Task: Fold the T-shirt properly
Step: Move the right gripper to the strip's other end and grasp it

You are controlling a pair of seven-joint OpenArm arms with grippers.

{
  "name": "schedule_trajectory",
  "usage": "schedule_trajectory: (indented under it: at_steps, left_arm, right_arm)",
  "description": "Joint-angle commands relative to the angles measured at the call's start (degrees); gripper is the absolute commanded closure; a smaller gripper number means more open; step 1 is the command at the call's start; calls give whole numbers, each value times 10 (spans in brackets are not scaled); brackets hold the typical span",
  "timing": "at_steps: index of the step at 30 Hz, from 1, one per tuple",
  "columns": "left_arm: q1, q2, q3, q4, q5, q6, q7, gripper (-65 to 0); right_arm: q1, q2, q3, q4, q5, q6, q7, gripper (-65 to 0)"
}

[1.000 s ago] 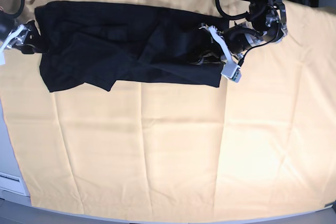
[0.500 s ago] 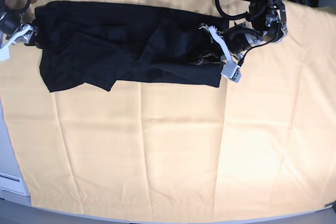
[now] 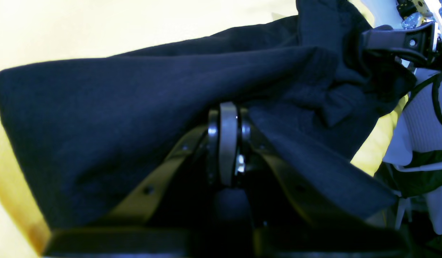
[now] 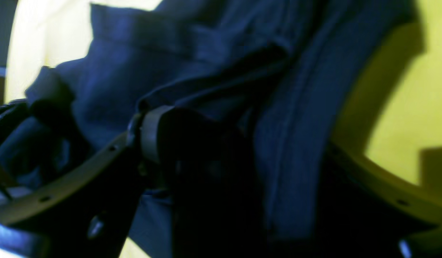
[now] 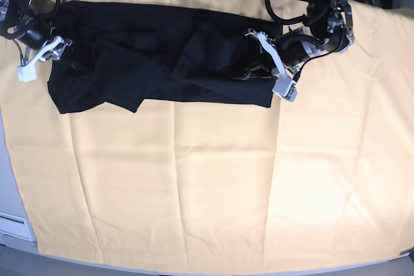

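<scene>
- Lying crumpled along the far edge of the yellow cloth (image 5: 207, 185), the black T-shirt (image 5: 155, 56) runs lengthwise from left to right in the base view.
- The left gripper (image 5: 268, 63) is closed on one end; its wrist view shows fabric pinched between the jaws.
- The right gripper (image 5: 45, 53) is open over the opposite end.
- The shirt looks soft, light and limp, likely to sag and bunch; edges and corners seem the best holds.

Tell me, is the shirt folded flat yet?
No. The shirt lies stretched in a long, rumpled band on the yellow cloth, layers bunched near its middle, with the left gripper and right gripper at its ends.
</scene>
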Motion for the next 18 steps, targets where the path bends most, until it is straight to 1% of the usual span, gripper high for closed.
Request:
schedule_trajectory:
  at_steps: [1,7,10,11,13,18]
  left_arm:
    - [-3,0,0,10,-16,-2,-13,0]
    - [-4,0,0,10,-16,-2,-14,0]
    - [-4,0,0,10,-16,-1,-15,0]
    - [-4,0,0,10,-16,-1,-15,0]
    - [-3,0,0,10,-16,-1,-15,0]
    - [-3,0,0,10,-16,-1,-15,0]
  right_arm:
    - [0,7,2,7,24,10,-9,-418]
    - [0,10,2,7,76,31,-36,-418]
    - [0,17,4,7,125,41,-61,-418]
    - [0,20,6,7,132,45,-70,-418]
    - [0,21,11,8,132,55,-84,-418]
    - [0,17,13,9,132,55,-84,-418]
